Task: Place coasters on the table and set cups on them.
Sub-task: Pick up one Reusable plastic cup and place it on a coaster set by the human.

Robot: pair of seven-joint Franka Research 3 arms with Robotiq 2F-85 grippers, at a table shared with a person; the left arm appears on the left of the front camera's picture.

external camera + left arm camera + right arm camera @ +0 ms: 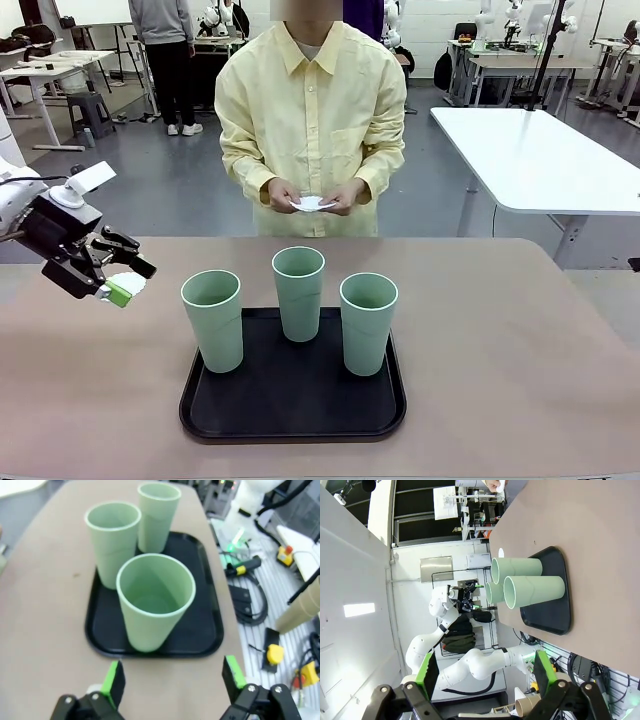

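Left gripper (125,279) hovers over the near-left of the bench (500,350), jaws released, nothing between the pads. Right gripper (485,670) likewise spread wide and empty.

Three cups (212,320) stand upright on a black tray (290,412) at mid-bench: two in front, one behind between them.

One coaster lies on the left of the bench. Far side: the person's hands (345,194) hold more at waist height, off the bench. Count unclear, possibly a small stack.

Handling (judgement): the cups look light, stiff and matte. They taper to the base, so they tip easily; grip across the wall above mid-height. The coasters are thin limp paper, best taken by an edge.

The left wrist view looks down into the cups: empty. The front view adds the hands and the coasters.
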